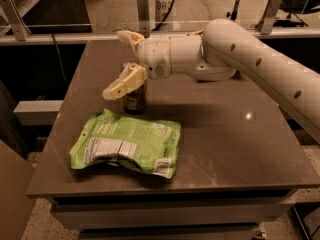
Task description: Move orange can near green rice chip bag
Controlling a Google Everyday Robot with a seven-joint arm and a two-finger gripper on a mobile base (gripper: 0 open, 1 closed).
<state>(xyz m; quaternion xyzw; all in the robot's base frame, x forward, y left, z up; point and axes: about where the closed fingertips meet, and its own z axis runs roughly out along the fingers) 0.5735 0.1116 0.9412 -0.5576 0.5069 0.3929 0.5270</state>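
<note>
Thin metal makes the orange can (pixel 135 100) light, stiff and slick, best taken mid-wall; it stands toward the desk's (pixel 240 149) left edge, just behind the green rice chip bag (pixel 127 144), with the gripper (pixel 114 64) poised over it, fingers spread wide.

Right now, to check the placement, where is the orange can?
In the camera view the orange can stands on the table left of centre, just behind the green rice chip bag, partly hidden by the open gripper above it.
</note>
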